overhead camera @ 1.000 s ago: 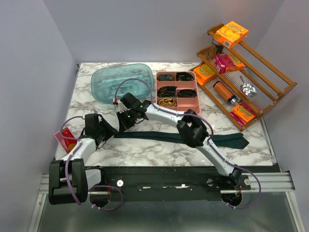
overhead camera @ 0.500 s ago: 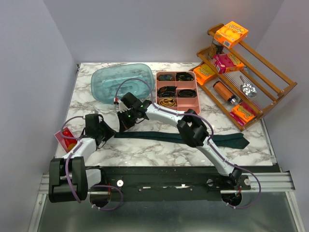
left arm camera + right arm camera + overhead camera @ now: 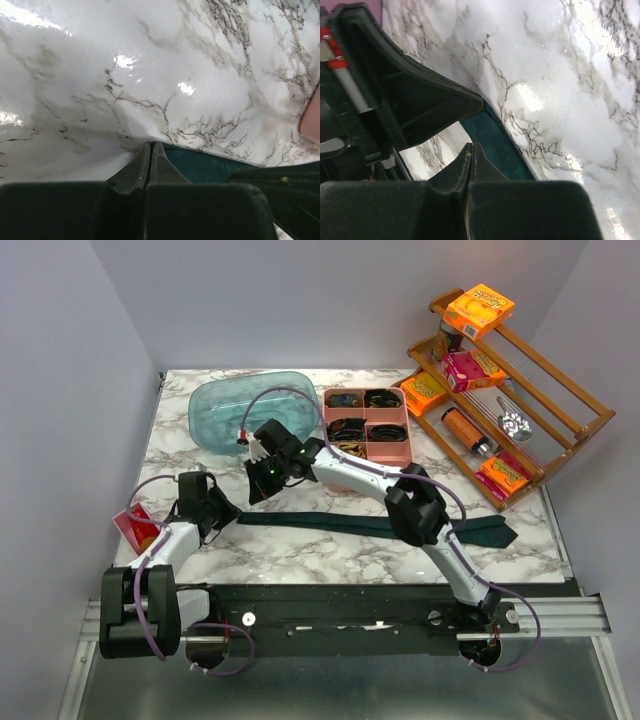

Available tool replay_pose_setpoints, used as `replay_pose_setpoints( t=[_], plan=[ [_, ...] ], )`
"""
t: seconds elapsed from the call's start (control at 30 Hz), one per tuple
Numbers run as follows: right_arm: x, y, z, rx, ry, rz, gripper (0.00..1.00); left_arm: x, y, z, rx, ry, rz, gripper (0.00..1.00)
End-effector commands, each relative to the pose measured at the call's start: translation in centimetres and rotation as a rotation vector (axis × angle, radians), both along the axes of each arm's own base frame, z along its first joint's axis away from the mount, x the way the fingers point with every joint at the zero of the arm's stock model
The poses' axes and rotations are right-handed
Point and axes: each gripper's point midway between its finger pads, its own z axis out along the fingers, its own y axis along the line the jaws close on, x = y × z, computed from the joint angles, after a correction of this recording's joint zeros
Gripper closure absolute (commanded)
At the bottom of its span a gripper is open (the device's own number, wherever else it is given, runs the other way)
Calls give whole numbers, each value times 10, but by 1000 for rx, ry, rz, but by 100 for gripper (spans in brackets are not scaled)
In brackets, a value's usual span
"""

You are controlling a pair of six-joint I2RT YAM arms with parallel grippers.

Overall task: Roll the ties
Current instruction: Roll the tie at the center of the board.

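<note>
A long dark teal tie (image 3: 370, 526) lies flat across the marble table, with its wide pointed tip (image 3: 500, 532) at the right. My left gripper (image 3: 229, 513) is shut, with nothing showing between its fingers. Its tips rest at the tie's narrow left end, which shows in the left wrist view (image 3: 200, 165). My right gripper (image 3: 256, 491) is shut and empty. It hovers just behind that end, and the tie shows beyond its tips in the right wrist view (image 3: 492, 137). Small coiled ties fill a pink tray (image 3: 407, 439), including a gold one (image 3: 348, 451).
A teal plastic tub (image 3: 250, 408) stands at the back, left of the tray. A wooden rack (image 3: 520, 400) with snack packs and a scoop stands at the right. A red packet (image 3: 133, 526) lies at the table's left edge by the left arm.
My right gripper has lifted and drawn back a little from the tie's narrow end, and the right arm's elbow has swung right. The left gripper and the tie have hardly moved.
</note>
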Motion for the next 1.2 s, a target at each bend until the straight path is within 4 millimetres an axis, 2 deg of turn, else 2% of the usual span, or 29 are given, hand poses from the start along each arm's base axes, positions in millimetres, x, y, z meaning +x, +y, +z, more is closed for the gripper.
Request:
replay_pose_setpoints(
  t=[0.0, 0.2, 0.43, 0.47, 0.57, 0.9, 1.17],
  plan=[
    [5, -11, 1, -24, -41, -5, 94, 12, 2, 14, 46, -28, -16, 100],
    [-6, -12, -19, -57, -11, 15, 94, 22, 0, 26, 57, -45, -31, 100],
    [1, -6, -26, -56, -8, -5, 94, 23, -4, 35, 55, -57, -42, 100],
    [1, -4, -25, -52, -7, -4, 94, 22, -14, 37, 54, -62, -73, 100],
    [1, 0, -32, -58, 5, -4, 94, 22, -16, 42, 51, -73, -74, 100],
    [3, -5, -57, -113, 31, -35, 94, 26, -28, 58, 20, -113, -95, 100],
    [3, -7, -63, -135, 39, -47, 94, 25, -32, 62, 23, -114, -101, 100]
  ],
)
